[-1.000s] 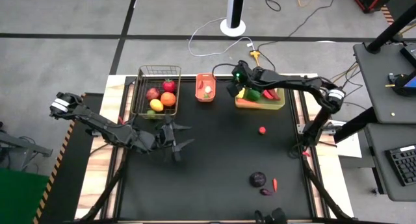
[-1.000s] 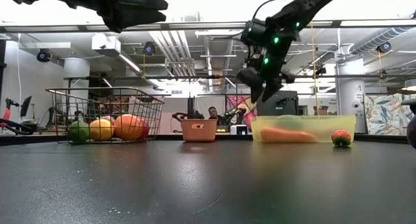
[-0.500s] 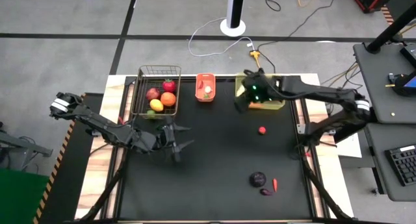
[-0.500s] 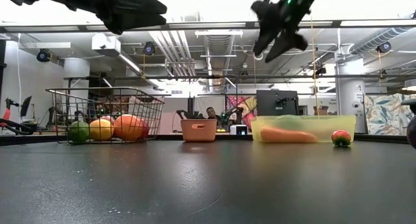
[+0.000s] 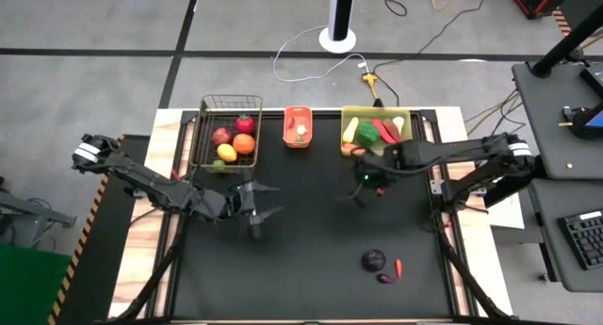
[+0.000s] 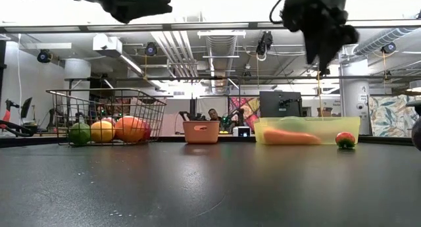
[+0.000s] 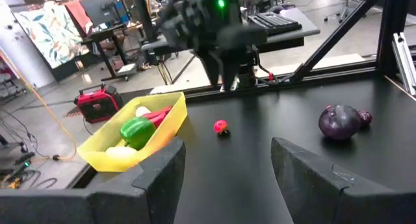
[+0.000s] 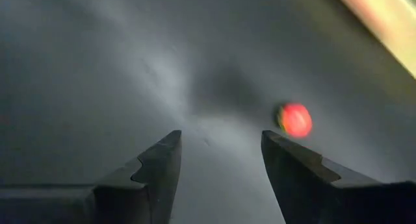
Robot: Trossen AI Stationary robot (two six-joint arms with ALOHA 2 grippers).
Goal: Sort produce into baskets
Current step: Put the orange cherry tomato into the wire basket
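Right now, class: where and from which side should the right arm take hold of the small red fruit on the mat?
Grip the small red fruit across its widest middle, coming straight down. It is round and sits alone on the black mat, so any opposite sides probably serve. The right gripper, fingers open, must first centre over it.

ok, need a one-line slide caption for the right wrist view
Open right gripper poised above the small red fruit on the black table.

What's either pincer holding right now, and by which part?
Nothing. The right pincer is open and empty above the mat, with a small red fruit lying loose ahead. The left pincer is open and empty too.
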